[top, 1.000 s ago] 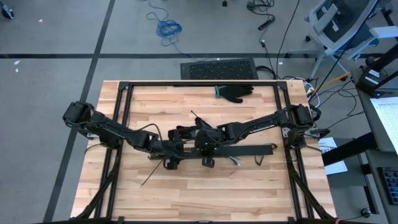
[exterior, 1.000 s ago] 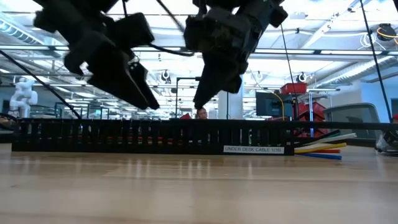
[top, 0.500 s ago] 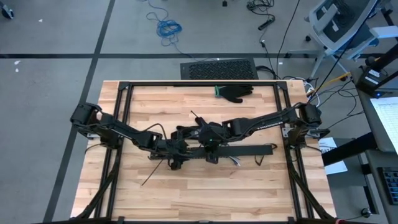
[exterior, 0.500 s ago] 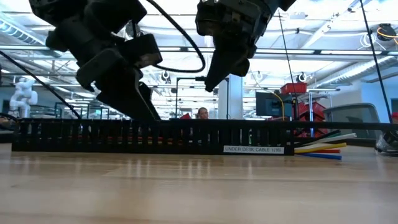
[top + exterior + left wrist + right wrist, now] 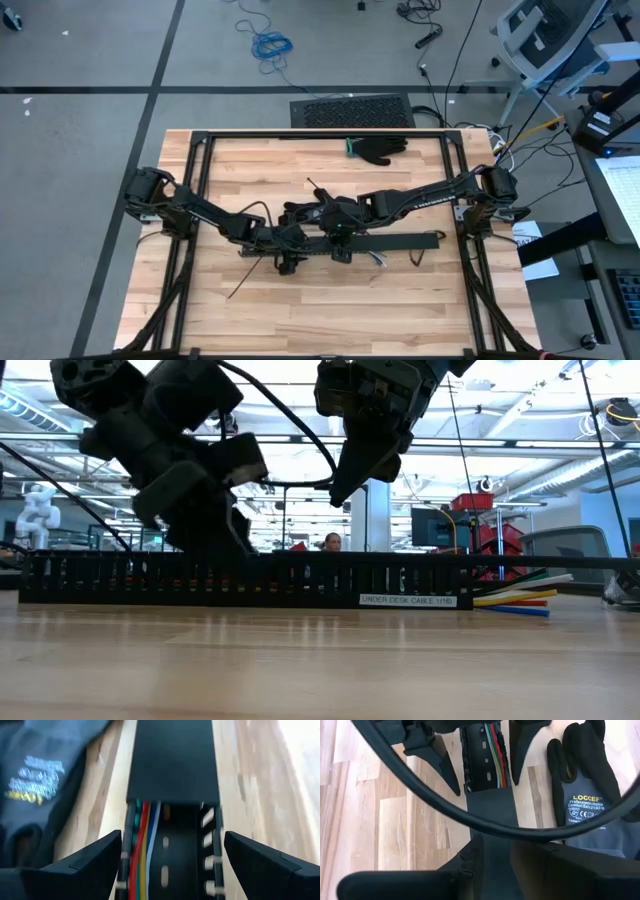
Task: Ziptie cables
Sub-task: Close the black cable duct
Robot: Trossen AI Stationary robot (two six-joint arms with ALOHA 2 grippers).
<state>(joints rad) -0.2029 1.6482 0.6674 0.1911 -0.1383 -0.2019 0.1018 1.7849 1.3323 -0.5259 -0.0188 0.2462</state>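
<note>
Two dark robot arms are meeting over a long black slotted channel [image 5: 360,244] lying across the middle of a wooden table [image 5: 250,320]. The left gripper [image 5: 170,857] is standing with its fingers [image 5: 80,862] spread wide, one on either side of the channel's uncovered stretch, holding nothing. Inside that open stretch the cables [image 5: 142,845] are lying side by side, green, red, yellow, blue and white, pressed along one wall and running under the channel's flat black lid [image 5: 172,760]. Seen from table height, their coloured ends [image 5: 515,600] are sticking out of the channel's end at about three o'clock of centre.

The right gripper [image 5: 338,485] is hanging above the channel just beside the left one, its fingers narrowed almost together; whether they are pinching anything cannot be told from these views. Its wrist camera is looking down the lid towards the left fingers [image 5: 440,767] straddling the cables [image 5: 494,750].

A dark work glove [image 5: 585,795] is lying on the wood just beside the channel, and a second one [image 5: 378,148] is resting between one and two o'clock near the table's far edge. A person [image 5: 331,542] is showing in the room beyond.
</note>
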